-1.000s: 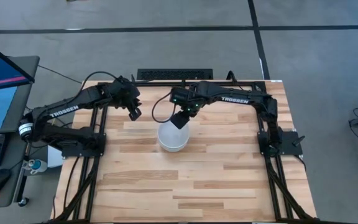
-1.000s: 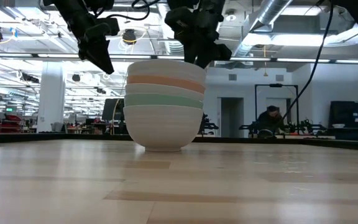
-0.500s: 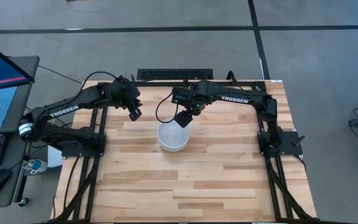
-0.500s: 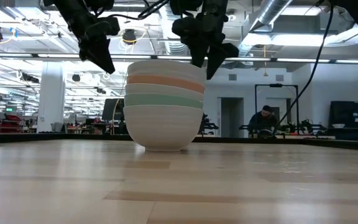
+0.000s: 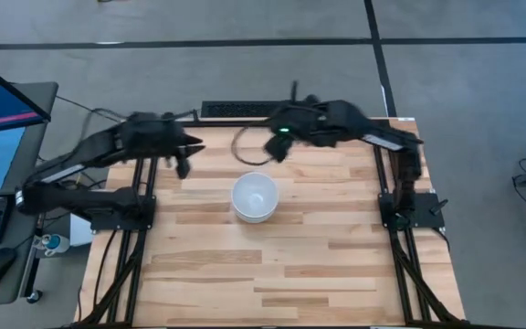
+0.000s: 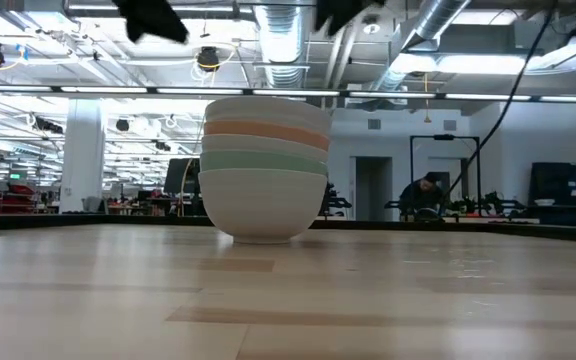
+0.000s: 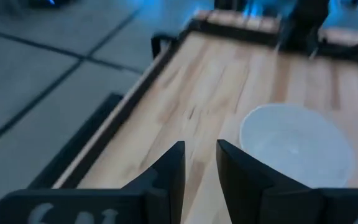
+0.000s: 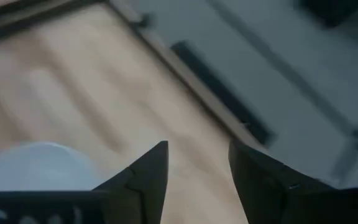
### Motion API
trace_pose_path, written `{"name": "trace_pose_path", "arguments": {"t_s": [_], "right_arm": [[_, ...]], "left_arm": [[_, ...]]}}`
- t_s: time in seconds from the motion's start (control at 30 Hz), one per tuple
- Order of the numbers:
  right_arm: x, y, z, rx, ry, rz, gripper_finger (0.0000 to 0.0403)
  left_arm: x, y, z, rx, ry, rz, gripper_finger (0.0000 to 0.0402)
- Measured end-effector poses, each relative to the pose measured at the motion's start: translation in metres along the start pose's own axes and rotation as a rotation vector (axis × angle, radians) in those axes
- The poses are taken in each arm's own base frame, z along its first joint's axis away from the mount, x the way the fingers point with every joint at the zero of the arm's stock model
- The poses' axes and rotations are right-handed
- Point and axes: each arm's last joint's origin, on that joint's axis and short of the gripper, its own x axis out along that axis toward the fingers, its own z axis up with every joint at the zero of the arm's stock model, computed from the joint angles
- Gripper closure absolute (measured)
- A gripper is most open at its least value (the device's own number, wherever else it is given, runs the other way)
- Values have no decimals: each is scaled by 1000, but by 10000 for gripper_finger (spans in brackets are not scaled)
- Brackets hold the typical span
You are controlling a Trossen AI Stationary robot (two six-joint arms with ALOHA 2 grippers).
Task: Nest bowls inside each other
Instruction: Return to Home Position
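The bowls point(image 5: 254, 197) stand nested in one stack near the middle of the table point(image 5: 336, 265); from table height the stack shows a white bowl point(image 6: 268, 108) on top, an orange rim point(image 6: 268, 131) under it, a mint green rim point(image 6: 264, 159) lower down and a white bowl point(image 6: 264, 205) at the base; nothing touches it, and it sits upright.

The right gripper point(image 5: 275, 149) hangs above and just beyond the stack's far side, fingers well apart and empty; the left gripper point(image 5: 184, 157) is off to the stack's far left, higher than its top rim, fingers narrowly apart and likewise empty.

The nesting looks finished, so what remains is getting both arms home cleanly; a good retreat gains height first and only then swings away from the stack; the right arm matters more, being nearer, and its looped cable point(image 5: 240, 146) hangs beside the stack's far edge; a brush on the top rim could tip or shift the unheld stack.
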Motion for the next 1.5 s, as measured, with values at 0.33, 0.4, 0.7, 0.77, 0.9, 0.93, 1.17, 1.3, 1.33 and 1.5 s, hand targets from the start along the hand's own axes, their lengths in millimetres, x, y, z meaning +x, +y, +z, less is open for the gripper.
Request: {"name": "trace_pose_path", "arguments": {"t_s": [0.33, 0.4, 0.7, 0.77, 0.9, 0.93, 1.17, 1.3, 1.33, 1.5], "right_arm": [[-85, -51, -35, 82, -247, -335, 216], [-80, -53, -48, 88, -219, -347, 216], [-38, -39, -117, 216, -307, -364, 216], [-34, -35, -130, 261, -387, -380, 216], [-26, -33, -160, 362, -521, -487, 216], [-23, -33, -166, 383, -534, -496, 216], [-5, -23, -188, 391, -354, -258, 216], [4, -9, -181, 285, -364, -258, 216], [7, -2, -179, 218, -389, -304, 216], [16, 21, -176, 213, -589, -609, 207]], "left_arm": [[-118, 11, -46, -259, -527, 169, 319], [-113, 11, -68, -300, -482, 178, 319], [-54, 5, -132, -515, -554, 25, 314], [-37, 4, -143, -537, -572, 12, 314], [-10, 3, -157, -617, -647, -23, 314], [-4, 3, -160, -637, -674, -36, 314], [12, 5, -175, -778, -718, 7, 317], [16, 8, -179, -1032, -757, 65, 321], [18, 8, -181, -976, -743, 92, 321], [21, 2, -182, -641, -831, 38, 321]]}}
